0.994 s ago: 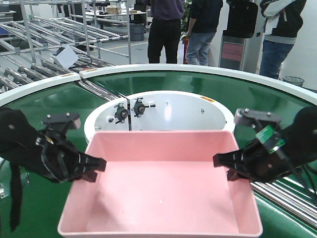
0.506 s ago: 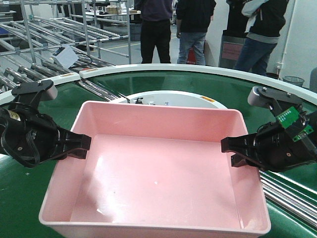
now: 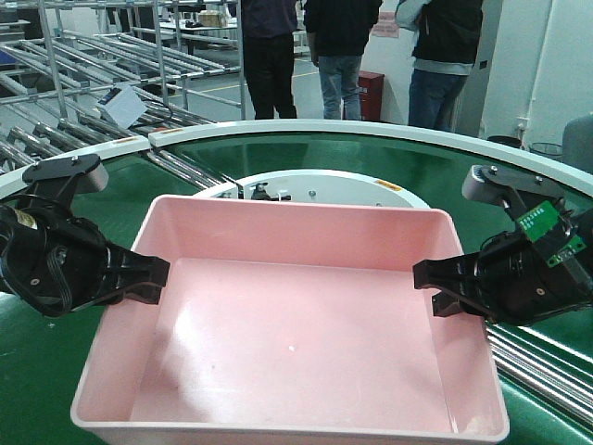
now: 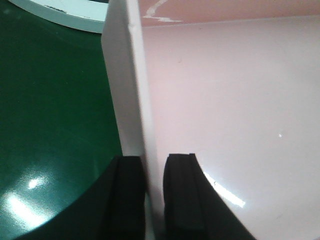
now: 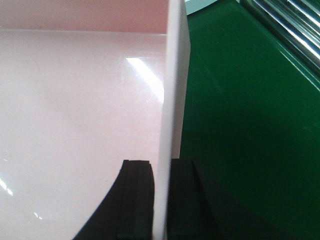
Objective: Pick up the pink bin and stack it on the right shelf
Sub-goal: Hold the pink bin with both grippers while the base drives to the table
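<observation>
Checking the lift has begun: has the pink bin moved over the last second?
Yes. The pink bin has risen: its far rim now covers most of the white round hub, mostly visible a second ago.

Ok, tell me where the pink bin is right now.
In the front view, the pink bin fills the centre foreground over the green conveyor belt, its side walls pinched by the left claw and right claw.

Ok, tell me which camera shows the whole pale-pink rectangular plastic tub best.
The exterior front-facing view: the pale-pink rectangular plastic tub shows nearly whole, with its rim, walls and floor. The left wrist view shows only its clamped left wall and some floor; the right wrist view shows its clamped right wall and some floor.
</observation>
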You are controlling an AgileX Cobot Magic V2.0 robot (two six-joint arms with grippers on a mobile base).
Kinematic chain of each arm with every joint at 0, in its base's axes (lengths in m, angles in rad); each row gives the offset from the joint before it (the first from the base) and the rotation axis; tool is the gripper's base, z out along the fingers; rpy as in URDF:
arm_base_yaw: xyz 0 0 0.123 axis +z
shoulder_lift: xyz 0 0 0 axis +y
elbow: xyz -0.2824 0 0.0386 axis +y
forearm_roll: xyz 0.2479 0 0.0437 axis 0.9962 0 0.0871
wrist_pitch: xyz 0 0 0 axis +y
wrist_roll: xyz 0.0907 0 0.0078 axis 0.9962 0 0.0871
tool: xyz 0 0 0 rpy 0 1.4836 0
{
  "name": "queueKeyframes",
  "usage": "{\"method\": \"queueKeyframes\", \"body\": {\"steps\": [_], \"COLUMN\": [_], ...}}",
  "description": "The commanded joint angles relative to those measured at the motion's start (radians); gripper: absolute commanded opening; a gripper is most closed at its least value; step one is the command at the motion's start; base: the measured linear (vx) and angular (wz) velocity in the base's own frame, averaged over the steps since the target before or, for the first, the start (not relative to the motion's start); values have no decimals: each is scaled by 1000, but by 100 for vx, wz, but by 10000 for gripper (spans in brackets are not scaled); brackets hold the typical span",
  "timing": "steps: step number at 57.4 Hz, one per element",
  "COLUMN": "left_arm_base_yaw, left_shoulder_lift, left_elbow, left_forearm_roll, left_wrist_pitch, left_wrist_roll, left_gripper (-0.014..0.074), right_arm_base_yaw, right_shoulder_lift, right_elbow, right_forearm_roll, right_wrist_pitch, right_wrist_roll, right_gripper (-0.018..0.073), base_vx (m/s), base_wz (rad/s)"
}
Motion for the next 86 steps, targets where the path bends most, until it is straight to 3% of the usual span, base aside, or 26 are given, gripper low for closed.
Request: {"method": "queueKeyframes", "body": {"steps": [1,38,86], "left_arm_base_yaw": [0,0,0], "left_shoulder_lift": [-49,-48,-48], "left_elbow": [-30,-30,-30], "left_forearm_roll": [-25,-25,-25], "left_wrist_pitch": [-54,-54,-53], "left_wrist_roll": [14,14,14], "left_gripper": [-5,-5,-5], "right_arm_base_yaw": [-10,-10,-10], "right_shoulder_lift": [-37,-37,-37], "right_elbow": [-33,-33,-33], "right_forearm_roll": [-12,-14,-13], "right_wrist_pitch": [-68,-67,-66], "right_wrist_roll": [-13,-13,-13], "right_gripper": [-8,-8,-8], "base_vx": [0,-4,-28], "base_wz": [0,0,-13]}}
